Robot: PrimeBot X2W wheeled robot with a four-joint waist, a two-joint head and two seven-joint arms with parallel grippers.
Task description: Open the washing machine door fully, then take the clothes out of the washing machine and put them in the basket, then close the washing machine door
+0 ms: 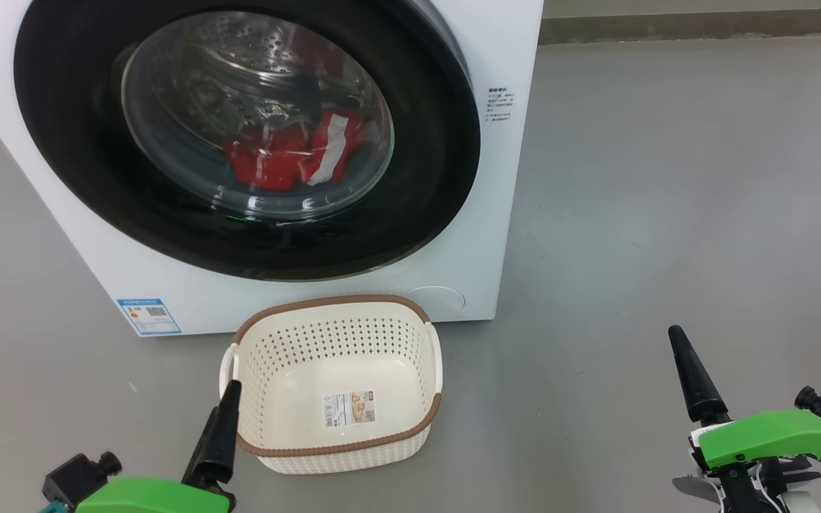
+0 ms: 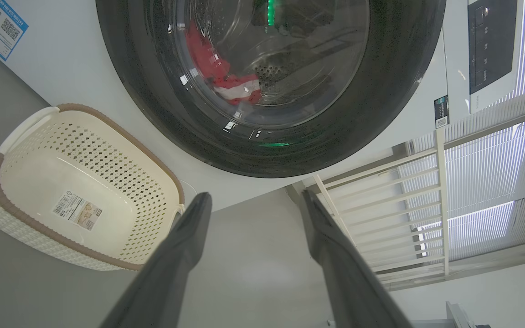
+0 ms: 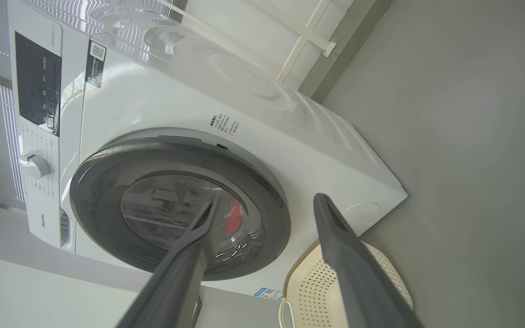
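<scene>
Washing machine door (image 1: 246,107) sits shut against the white front of the washing machine (image 1: 503,178) in the head view. Through its glass window the clothes (image 1: 289,153) lie low in the steel drum, red with a white stripe. The basket (image 1: 332,299) stands upright on the grey floor (image 1: 667,178) just before the machine, below the door, with a label sticker (image 1: 348,407) on its bottom. A blue label (image 1: 148,315) is stuck at the machine's lower left corner. The left gripper (image 1: 229,399) hangs at the lower left, its dark finger overlapping the basket's near left corner; the right gripper (image 1: 688,370) is at the lower right, well apart from the basket.

From the left wrist view, the left gripper's two fingers (image 2: 185,241) stand spread apart with nothing between them, pointing toward the strip of floor beside the machine. The basket lies to their left, and the red clothes show behind the door glass above.

From the right wrist view, the right gripper's fingers (image 3: 340,241) are likewise parted and hold nothing. The closed door lies behind the left one, a red patch showing through the glass, and the basket's rim lies behind the right one. A dial (image 3: 34,165) and a dark control panel (image 3: 37,82) mark the machine's top.
</scene>
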